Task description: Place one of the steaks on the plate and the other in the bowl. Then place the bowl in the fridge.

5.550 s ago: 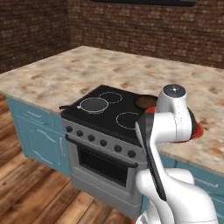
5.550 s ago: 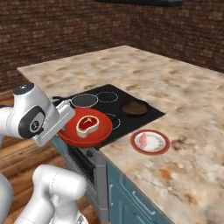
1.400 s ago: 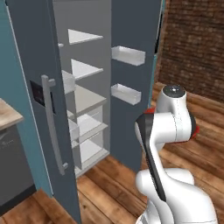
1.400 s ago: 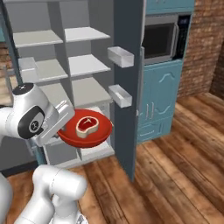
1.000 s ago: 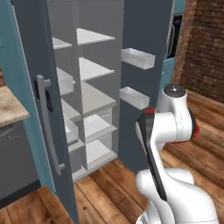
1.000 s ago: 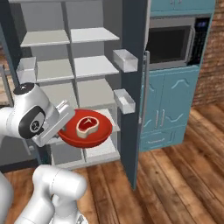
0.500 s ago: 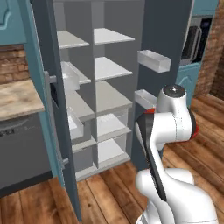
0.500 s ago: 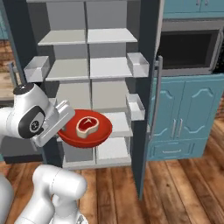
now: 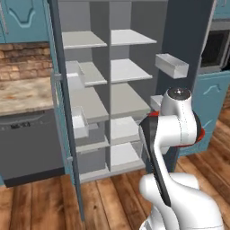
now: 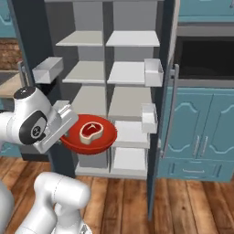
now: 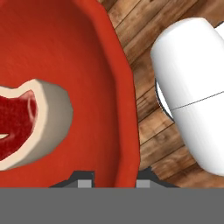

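We see the bowl held level in the air in front of the open fridge, with 1 steak lying flat inside it, near the middle. The gripper has the bowl's rim between its 2 fingers, closed narrowly on it, 1 tip on each side of the red wall in the hand view. Both fridge doors stand open, and the pale shelves and door bins are bare. From the left base view, the bowl peeks out as a red edge behind the arm. We judge the steak-in-bowl step done and the carry to the fridge nearly complete. What is left, as far as we can tell, is reaching forward, setting the bowl on a shelf and letting go.
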You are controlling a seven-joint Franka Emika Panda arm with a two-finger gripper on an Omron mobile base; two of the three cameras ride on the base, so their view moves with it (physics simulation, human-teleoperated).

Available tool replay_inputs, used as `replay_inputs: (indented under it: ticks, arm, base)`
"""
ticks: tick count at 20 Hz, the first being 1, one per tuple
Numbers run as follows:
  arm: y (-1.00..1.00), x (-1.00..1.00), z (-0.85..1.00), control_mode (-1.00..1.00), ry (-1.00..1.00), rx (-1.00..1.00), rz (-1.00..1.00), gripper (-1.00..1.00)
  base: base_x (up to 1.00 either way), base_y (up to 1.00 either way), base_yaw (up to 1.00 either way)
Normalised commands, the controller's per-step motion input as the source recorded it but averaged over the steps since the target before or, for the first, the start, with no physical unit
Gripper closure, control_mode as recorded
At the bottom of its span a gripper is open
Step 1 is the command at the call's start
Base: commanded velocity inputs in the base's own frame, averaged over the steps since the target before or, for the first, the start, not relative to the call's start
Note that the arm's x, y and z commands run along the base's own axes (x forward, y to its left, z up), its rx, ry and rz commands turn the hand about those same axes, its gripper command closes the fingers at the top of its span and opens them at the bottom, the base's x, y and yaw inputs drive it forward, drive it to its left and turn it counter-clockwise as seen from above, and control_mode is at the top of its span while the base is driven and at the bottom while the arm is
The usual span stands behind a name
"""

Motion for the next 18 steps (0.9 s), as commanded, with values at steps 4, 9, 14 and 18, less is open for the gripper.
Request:
replay_inputs:
  ticks: [4, 9, 14, 18]
  arm:
    - [0.00, 0.00, 0.00, 1.00, 0.00, 0.00, 0.00, 1.00]
    - [0.00, 0.00, 0.00, 1.00, 0.00, 0.00, 0.00, 1.00]
    - [0.00, 0.00, 0.00, 1.00, 0.00, 0.00, 0.00, 1.00]
    - [0.00, 0.00, 0.00, 1.00, 0.00, 0.00, 0.00, 1.00]
  base:
    - [0.25, -0.52, 0.36]
    - [0.27, -0.54, 0.35]
    - [0.40, -0.44, 0.26]
    - [0.55, -0.37, 0.17]
